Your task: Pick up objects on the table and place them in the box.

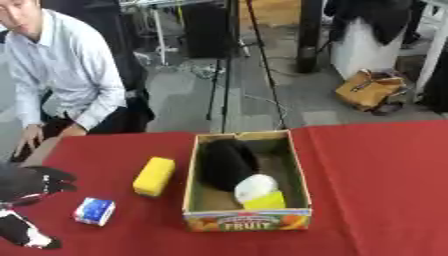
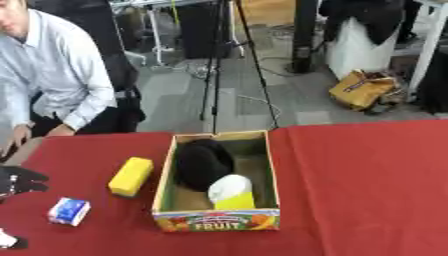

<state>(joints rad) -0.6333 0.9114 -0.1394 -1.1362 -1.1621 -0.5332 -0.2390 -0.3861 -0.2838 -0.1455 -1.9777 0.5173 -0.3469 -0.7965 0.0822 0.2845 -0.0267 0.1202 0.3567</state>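
At the table's left edge, the left robot hand [image 1: 35, 182] shows black, its fingers too blurred to tell whether spread or curled; it holds nothing visible. Toward the near edge lies a small blue-and-white carton [image 1: 94, 211] on the red-clothed table [image 1: 376, 190]. Beside it, a yellow rectangular sponge block [image 1: 154, 176]. Mid-table stands an open cardboard fruit box [image 1: 248, 220], containing a black rounded object [image 1: 226, 162] and a white-and-yellow item [image 1: 259, 193].

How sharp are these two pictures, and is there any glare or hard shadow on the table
Left eye view: soft all over, only FRUIT readable on the box; no glare on the red tablecloth. Right eye view: equally soft, faint shadows beside the yellow block and small blue-white carton.
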